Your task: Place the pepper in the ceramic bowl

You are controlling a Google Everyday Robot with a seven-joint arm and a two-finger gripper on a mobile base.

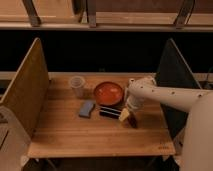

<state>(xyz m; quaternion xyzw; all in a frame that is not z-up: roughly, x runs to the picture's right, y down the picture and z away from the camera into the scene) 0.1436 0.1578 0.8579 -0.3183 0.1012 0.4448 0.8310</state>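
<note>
The ceramic bowl (108,93), round, glossy and orange-red, sits at the middle of the wooden table (70,137) and looks empty. The pepper (133,120), a small dark red stubby thing, is to the front right of the bowl. My gripper (127,116) points down from the white arm (165,95) right at the pepper, with a pale yellowish part touching its left side. I cannot tell whether the pepper is held or lies on the table.
A small translucent cup (77,86) stands left of the bowl. A blue sponge (86,108) and a flat black bar (110,111) lie in front of the bowl. Upright panels flank the table on the left (25,95) and the right (172,82).
</note>
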